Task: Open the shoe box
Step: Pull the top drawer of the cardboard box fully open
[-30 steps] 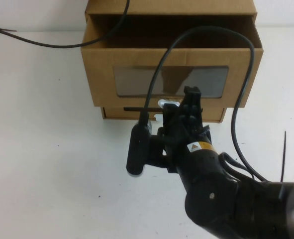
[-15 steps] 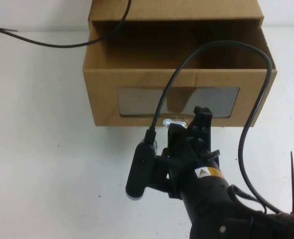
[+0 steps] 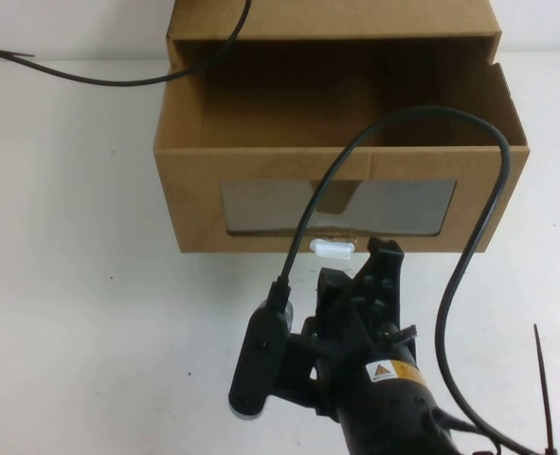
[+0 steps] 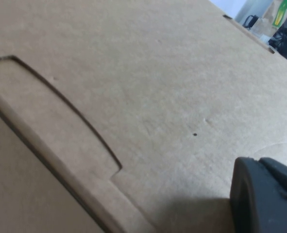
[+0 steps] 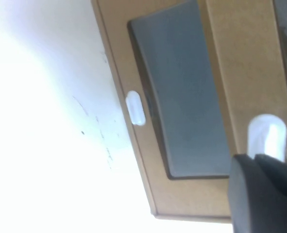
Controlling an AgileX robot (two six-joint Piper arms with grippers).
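Yellow warning-triangle sticker (image 3: 386,371) on right claw (image 3: 379,261) wrist; no readable words

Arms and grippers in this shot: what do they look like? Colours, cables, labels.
Both are matte black. The right gripper, in front of the shoe box, has a yellow warning label and an oblong black camera pod at its side, with a black cable looping off. The left gripper, against the box's cardboard, shows only a rounded black tip.

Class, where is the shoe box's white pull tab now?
High view: the white pull tab sits centred under the front window, just beyond the right gripper; the left gripper is on top of the shoe box.
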